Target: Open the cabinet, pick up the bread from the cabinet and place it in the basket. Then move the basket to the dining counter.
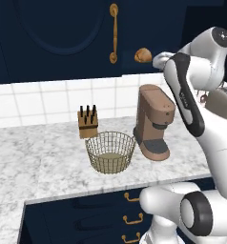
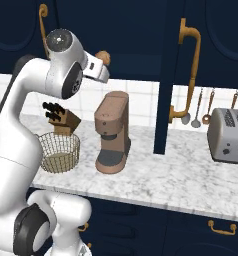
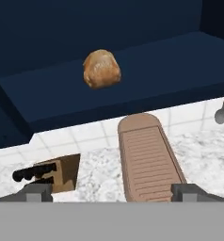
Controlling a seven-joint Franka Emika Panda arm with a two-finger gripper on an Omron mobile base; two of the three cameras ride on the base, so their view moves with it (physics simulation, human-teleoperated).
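Bread (image 3: 101, 68) sits on the open cabinet's shelf (image 3: 132, 80), beyond the empty gripper (image 3: 113, 192), whose jaws stand wide apart. Below, the wire basket (image 1: 110, 152) rests on the marble worktop (image 1: 39, 162) between knife block (image 1: 87, 122) and coffee machine (image 1: 152, 122).

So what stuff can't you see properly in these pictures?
- The bread: right base view, its lower left edge is hidden behind the arm's hand.
- The basket: right base view, its left side is covered by the arm.
- The toaster: left base view, blocked by the arm and cut off at the right edge.
- The knife block: hand view, its bottom is cut off.
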